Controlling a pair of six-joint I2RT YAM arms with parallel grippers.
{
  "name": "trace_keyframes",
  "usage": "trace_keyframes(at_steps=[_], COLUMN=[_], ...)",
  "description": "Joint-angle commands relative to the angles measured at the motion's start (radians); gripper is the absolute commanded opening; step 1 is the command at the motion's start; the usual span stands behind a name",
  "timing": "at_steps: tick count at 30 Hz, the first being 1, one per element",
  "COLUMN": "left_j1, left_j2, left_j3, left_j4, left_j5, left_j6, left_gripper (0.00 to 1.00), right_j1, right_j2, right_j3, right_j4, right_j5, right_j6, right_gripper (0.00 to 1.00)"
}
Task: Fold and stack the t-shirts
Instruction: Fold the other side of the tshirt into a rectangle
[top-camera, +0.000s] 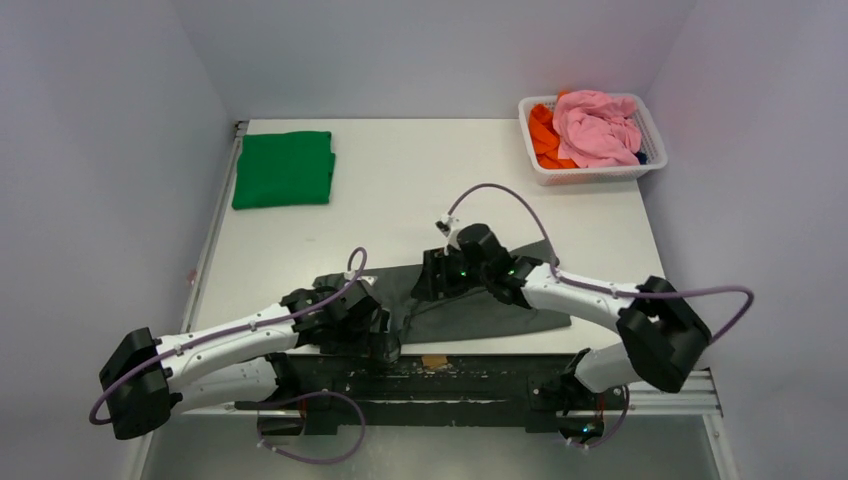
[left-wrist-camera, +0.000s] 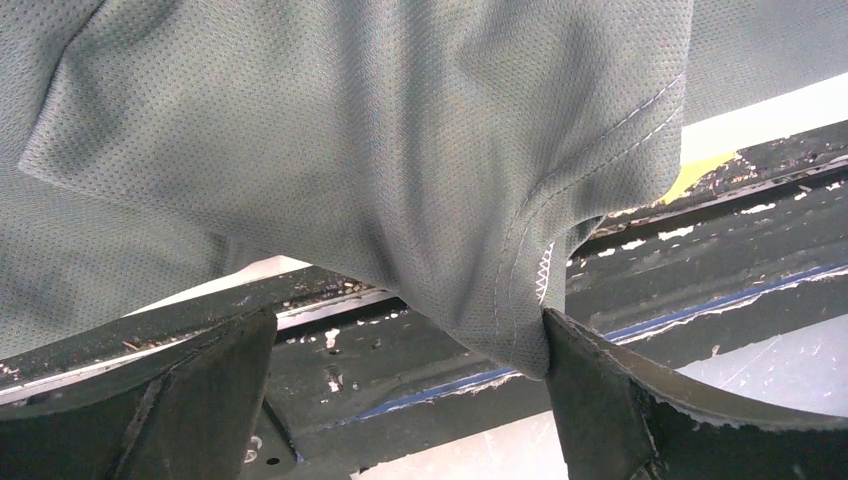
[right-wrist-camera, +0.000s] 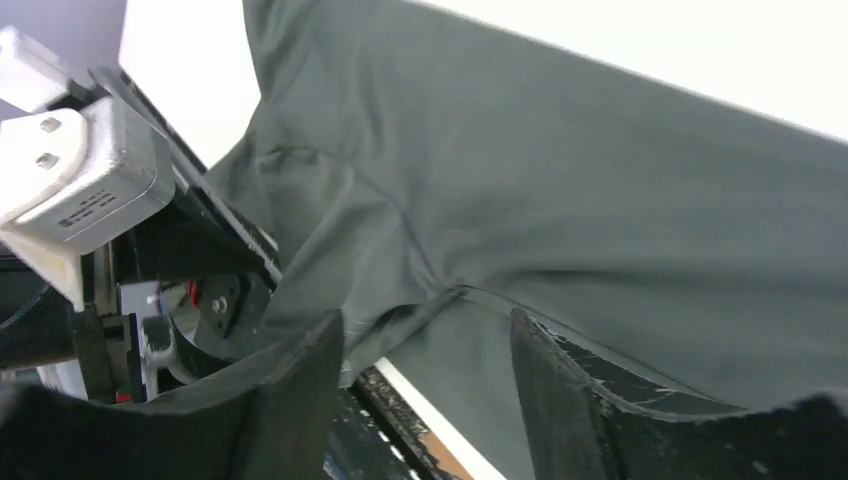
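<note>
The dark charcoal-grey t-shirt (top-camera: 490, 305) lies rumpled at the table's near edge, and part of it hangs over that edge. My left gripper (top-camera: 385, 345) is at its near left corner. In the left wrist view this gripper (left-wrist-camera: 410, 350) is open wide, and a hemmed fold of the grey t-shirt (left-wrist-camera: 400, 170) droops between the fingers and touches the right one (left-wrist-camera: 600, 400). My right gripper (top-camera: 432, 285) is over the shirt's left part. In the right wrist view it (right-wrist-camera: 428, 330) is open, with a seam of the grey cloth (right-wrist-camera: 560, 200) between its tips. The green t-shirt (top-camera: 285, 168) lies folded at the back left.
A white mesh basket (top-camera: 640, 172) with pink and orange clothes stands at the back right corner. The black frame rail (top-camera: 460, 375) runs along the near edge under the shirt. Grey walls close in on the left, right and back.
</note>
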Motion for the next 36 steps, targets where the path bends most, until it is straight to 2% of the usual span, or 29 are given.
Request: trace_keyframes(at_steps=[1,7,11,15,21,29,36], left_j1=[-0.006,-0.006,-0.006,-0.006,-0.006,-0.006,-0.005], left_j2=[-0.015,-0.014,-0.038,-0.078,-0.116,-0.3,-0.4], left_j3=[0.028,0.019,0.013,0.0,0.002,0.057,0.148], left_j4=[-0.009,0.003,0.003,0.0,-0.034,-0.163,-0.355], left_j5=[0.015,0.015,0.011,0.01,-0.008,-0.059,-0.223], left_j6=[0.024,0.017,0.008,0.0,-0.016,-0.03,-0.073], left_gripper=[1.0,1.0,1.0,1.0,1.0,1.0,1.0], right_j1=[0.113,0.204,0.219,0.223,0.246,0.247,0.247], right_j2=[0.127,0.277,0.309,0.307,0.34,0.388,0.38], right_j3=[0.138,0.222,0.256,0.269,0.26,0.215,0.213], right_j4=[0.021,-0.013,-0.109,-0.187,-0.219,-0.225,-0.219], right_j5=[0.066,0.094,0.181,0.241,0.234,0.284,0.287], right_j6=[0.054,0.102,0.116,0.113,0.065,0.092,0.082], right_gripper=[0.56,0.5,0.44,0.43,0.37,0.17,0.17])
